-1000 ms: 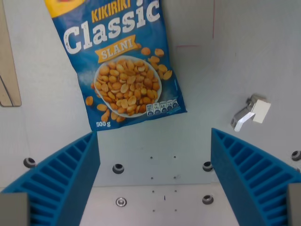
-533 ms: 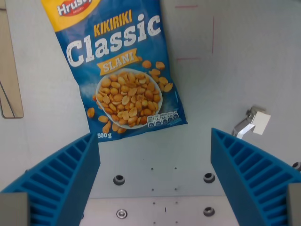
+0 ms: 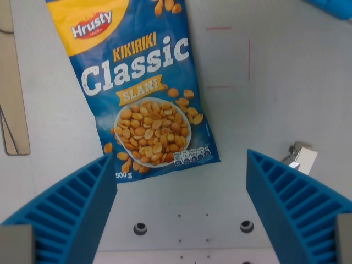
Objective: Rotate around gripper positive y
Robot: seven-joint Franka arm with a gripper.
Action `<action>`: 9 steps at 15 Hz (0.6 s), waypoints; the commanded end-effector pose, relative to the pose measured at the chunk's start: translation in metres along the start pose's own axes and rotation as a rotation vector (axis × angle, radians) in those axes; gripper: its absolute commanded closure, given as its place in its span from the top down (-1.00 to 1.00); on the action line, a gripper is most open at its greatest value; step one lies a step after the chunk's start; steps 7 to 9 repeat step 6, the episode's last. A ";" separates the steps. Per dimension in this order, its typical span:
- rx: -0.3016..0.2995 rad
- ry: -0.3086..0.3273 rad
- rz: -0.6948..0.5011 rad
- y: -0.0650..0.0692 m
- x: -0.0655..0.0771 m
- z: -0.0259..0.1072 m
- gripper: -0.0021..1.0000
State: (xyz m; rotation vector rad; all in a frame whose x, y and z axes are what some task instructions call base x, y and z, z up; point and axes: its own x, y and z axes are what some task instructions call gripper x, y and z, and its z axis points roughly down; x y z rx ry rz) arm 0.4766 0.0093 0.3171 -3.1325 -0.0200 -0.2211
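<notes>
My gripper (image 3: 181, 209) is open and empty. Its two blue ribbed fingers (image 3: 71, 214) stand at the lower left and lower right of the wrist view. A blue peanut bag (image 3: 140, 93) marked "Hrusty Kikiriki Classic Slani 500 g" lies flat on the grey table (image 3: 275, 110), above the fingers and toward the wrist view's left. Its lower edge is partly behind the left finger. The gripper is apart from the bag.
A small white and metal piece (image 3: 300, 155) sits just above the right finger. A light wooden board (image 3: 11, 104) lies at the left edge. Two bolt holes (image 3: 141, 227) show low in the table. Thin red marks (image 3: 248, 52) are on the table. A blue object (image 3: 330, 6) is at the top right corner.
The whole scene has slid downward in the view, so the camera has moved. More of the bag's top shows and the lower bolt holes have left the view. The jaws stay open.
</notes>
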 end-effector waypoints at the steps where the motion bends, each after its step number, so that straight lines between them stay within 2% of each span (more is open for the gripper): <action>1: -0.004 0.295 -0.001 0.001 -0.017 -0.004 1.00; 6: -0.004 0.361 -0.001 0.001 -0.017 -0.004 1.00; 9: -0.004 0.361 -0.001 0.001 -0.017 -0.004 1.00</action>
